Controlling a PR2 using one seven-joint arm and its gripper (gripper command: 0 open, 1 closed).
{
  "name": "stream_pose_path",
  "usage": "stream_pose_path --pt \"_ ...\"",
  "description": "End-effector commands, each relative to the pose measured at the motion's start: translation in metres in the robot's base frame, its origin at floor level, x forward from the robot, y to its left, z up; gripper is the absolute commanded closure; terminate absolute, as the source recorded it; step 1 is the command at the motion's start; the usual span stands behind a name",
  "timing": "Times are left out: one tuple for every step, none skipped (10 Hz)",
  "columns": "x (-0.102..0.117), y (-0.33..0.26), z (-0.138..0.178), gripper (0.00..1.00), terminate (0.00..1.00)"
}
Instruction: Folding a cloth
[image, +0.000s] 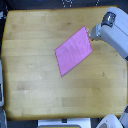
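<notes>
The pink cloth (73, 51) lies flat on the wooden tabletop (35, 60), turned diagonally, with one corner pointing to the exterior view's upper right and another to the lower left. My gripper (89, 33) is at that upper right corner, at the end of the grey-white arm (114, 36) that comes in from the exterior view's right. The fingertips touch or hover at the cloth's corner. The picture is too coarse to tell whether the jaws are open or shut.
The table's edges run near all sides of the view. Dark floor shows at the top. White robot parts (107, 122) sit at the bottom right, and a pale object (1, 90) stands at the left edge.
</notes>
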Motion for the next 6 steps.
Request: stream_pose_path --pt "0.002 0.001 -0.001 0.0 0.0" --pt "0.012 0.005 -0.005 0.0 0.0" --pt "0.018 0.011 -0.01 0.0 0.0" --pt "0.027 0.019 -0.018 0.0 0.0" --pt "0.041 0.031 -0.032 0.0 0.0" --pt "0.049 0.036 -0.042 0.0 0.0"
